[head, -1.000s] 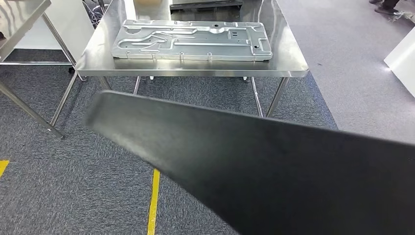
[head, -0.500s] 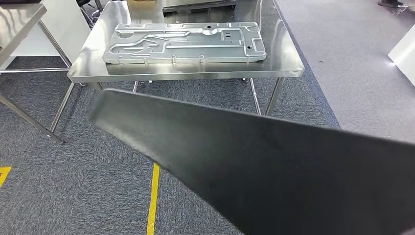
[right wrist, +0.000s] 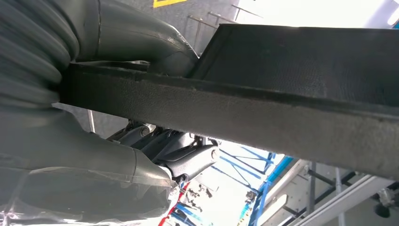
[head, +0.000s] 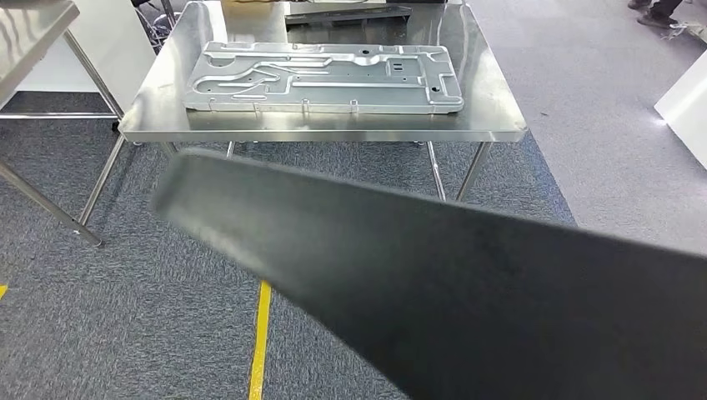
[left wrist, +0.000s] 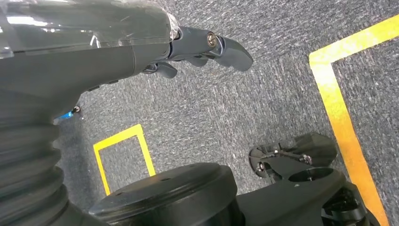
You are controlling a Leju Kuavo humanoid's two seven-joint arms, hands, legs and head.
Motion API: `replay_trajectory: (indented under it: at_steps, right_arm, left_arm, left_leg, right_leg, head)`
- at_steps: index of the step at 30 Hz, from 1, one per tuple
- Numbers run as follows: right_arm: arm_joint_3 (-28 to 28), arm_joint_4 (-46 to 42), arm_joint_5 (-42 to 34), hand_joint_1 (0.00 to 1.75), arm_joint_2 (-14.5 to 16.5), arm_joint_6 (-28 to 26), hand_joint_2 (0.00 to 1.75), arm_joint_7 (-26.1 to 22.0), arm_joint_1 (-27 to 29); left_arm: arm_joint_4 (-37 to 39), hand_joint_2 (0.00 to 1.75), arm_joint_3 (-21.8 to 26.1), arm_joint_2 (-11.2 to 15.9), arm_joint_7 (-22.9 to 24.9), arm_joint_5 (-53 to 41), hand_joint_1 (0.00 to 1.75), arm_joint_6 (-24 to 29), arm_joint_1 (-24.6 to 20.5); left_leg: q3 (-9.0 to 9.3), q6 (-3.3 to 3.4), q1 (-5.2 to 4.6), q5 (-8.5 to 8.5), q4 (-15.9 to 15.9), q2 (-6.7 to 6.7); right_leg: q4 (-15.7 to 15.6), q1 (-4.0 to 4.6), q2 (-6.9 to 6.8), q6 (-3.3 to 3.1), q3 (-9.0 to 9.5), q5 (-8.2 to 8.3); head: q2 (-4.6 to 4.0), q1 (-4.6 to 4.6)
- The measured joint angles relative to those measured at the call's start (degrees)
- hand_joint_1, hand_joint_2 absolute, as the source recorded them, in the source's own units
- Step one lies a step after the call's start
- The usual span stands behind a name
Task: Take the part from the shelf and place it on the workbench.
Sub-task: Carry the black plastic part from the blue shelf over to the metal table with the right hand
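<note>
A large flat black part (head: 467, 283) slants across the lower half of the head view, from the centre left down to the right edge. In the right wrist view my right hand (right wrist: 160, 153) grips the edge of this black part (right wrist: 282, 113), with the thumb on one face and the fingers on the other. The steel workbench (head: 492, 112) stands ahead across the grey carpet. A silver stamped metal plate (head: 325, 79) lies flat on it. My left hand (left wrist: 202, 47) hangs over the carpet and holds nothing, its fingers loosely bent.
A second steel table (head: 33, 33) stands at the left, its legs reaching toward my path. A white object (head: 685, 100) sits at the right edge. A yellow line (head: 260, 342) marks the carpet. A dark item (head: 346, 12) lies at the workbench's far end. A person's feet (head: 659, 12) show at the top right.
The whole view has swayed and the workbench edge sits slightly lower in the picture, so the camera has moved. The black part keeps its place in my right hand.
</note>
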Motion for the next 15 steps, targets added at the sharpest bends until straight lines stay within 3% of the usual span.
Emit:
replay_trajectory:
  at_steps: [2,3,4,6,7,8,12,13,15]
  right_arm:
    - [0.0,0.0,0.0,1.4,0.0,0.0,1.75,0.0,0.3]
    - [0.0,0.0,0.0,1.4,0.0,0.0,1.75,0.0,0.5]
    - [0.0,0.0,0.0,1.4,0.0,0.0,1.75,0.0,0.6]
    - [0.0,0.0,0.0,1.4,0.0,0.0,1.75,0.0,0.6]
    - [0.0,0.0,0.0,1.4,0.0,0.1,1.75,0.0,0.6]
    - [0.0,0.0,0.0,1.4,0.0,0.1,1.75,0.0,0.6]
    - [0.0,-0.2,0.0,1.4,0.0,0.2,1.75,0.0,0.6]
    - [0.0,-0.2,0.0,1.4,-0.1,0.2,1.75,0.0,0.5]
    - [0.0,-0.3,0.0,1.4,-0.2,0.2,1.75,0.0,0.4]
  left_arm:
    - [0.0,1.75,0.0,0.0,0.0,0.0,0.0,0.0,0.1]
    - [0.0,1.75,0.0,0.0,0.0,0.0,0.0,0.0,0.1]
    - [0.0,1.75,0.0,0.0,0.0,0.0,0.0,-0.1,0.1]
    - [0.0,1.75,0.0,0.0,0.0,0.1,0.0,-0.1,0.3]
    - [0.0,1.75,0.0,0.0,0.0,0.2,0.0,-0.1,0.3]
    - [0.0,1.75,0.0,0.0,0.0,0.3,0.0,-0.1,0.4]
    - [0.0,1.75,0.0,0.0,0.0,0.4,0.0,-0.1,0.3]
    - [0.0,1.75,0.0,0.0,0.0,0.4,0.0,-0.1,0.2]
    - [0.0,1.75,0.1,0.0,-0.2,0.4,0.0,-0.1,0.0]
  left_leg:
    - [0.36,0.02,-0.01,-0.5,0.0,0.0]
    - [0.71,-0.06,0.01,-0.84,0.0,-0.03]
    - [1.23,-0.2,0.05,-1.25,0.0,-0.06]
    - [2.52,-0.67,0.15,-2.2,0.0,-0.07]
    - [3.0,-0.96,0.17,-2.61,0.0,-0.05]
    - [3.25,-1.36,0.14,-3.02,-0.1,0.02]
    - [3.86,-2.81,0.03,-3.31,1.8,0.33]
    - [2.88,-3.05,0.09,-3.39,4.0,0.32]
    - [-1.35,-3.43,0.19,-4.96,11.1,0.28]
  right_leg:
    - [5.7,-0.14,-0.02,0.32,-4.09,-1.62]
    - [6.1,-0.25,-0.04,0.41,-4.96,-0.84]
    - [4.2,-0.36,-0.08,0.38,-4.65,1.1]
    - [-3.1,-0.47,-0.31,0.2,-1.91,5.74]
    - [-6.2,-0.36,-0.51,0.03,-0.76,6.61]
    - [-8.0,-0.17,-0.7,-0.38,-0.05,6.84]
    - [-9.1,-0.07,-0.62,-2.32,1.54,5.81]
    - [-9.2,-0.11,-0.59,-2.69,2.22,5.43]
    - [-9.3,0.0,-0.61,-3.28,3.46,4.5]
  head:
    - [0.0,0.0]
    - [0.0,0.0]
    - [0.0,0.0]
    - [0.0,0.01]
    - [0.0,0.02]
    - [0.0,0.03]
    - [0.0,0.02]
    - [0.0,0.02]
    - [0.0,0.0]
